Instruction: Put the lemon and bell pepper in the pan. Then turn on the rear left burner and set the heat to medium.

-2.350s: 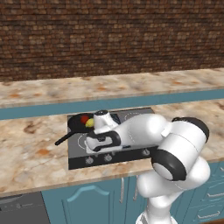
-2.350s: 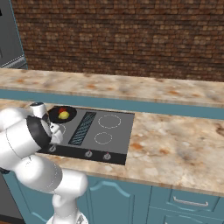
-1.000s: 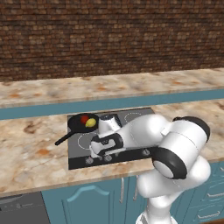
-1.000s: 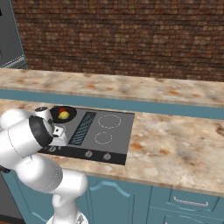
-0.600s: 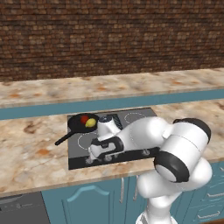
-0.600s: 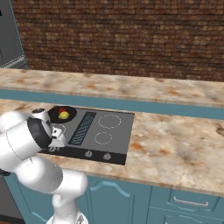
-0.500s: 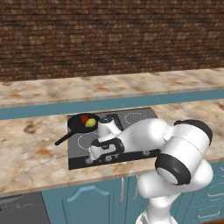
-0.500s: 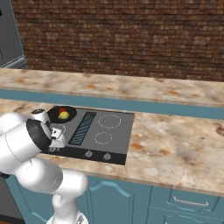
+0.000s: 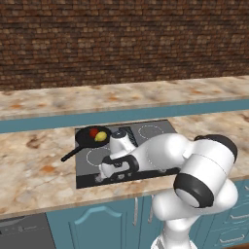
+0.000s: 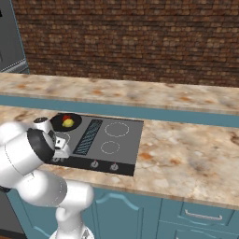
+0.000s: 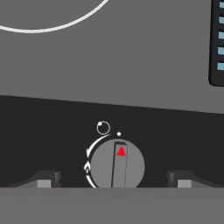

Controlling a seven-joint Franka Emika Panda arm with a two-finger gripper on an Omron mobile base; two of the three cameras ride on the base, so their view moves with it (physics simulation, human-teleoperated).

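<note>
The gripper (image 11: 113, 177) hangs spread wide, its fingertips (image 11: 46, 178) flanking a round grey knob (image 11: 117, 165) without touching it; the red pointer sits near the small circle mark. Beyond lies the cooktop (image 9: 155, 141) with a white burner ring (image 11: 52, 17). Farther back, the pan (image 9: 87, 137) holds the lemon (image 9: 100, 136) and bell pepper (image 9: 94, 132), side by side.

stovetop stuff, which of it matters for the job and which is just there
Job:
- pan, holding the lemon and bell pepper
- knob, between the open fingers of the gripper

Just there:
- vent grille
- two right-hand burner rings
- brick wall
</note>
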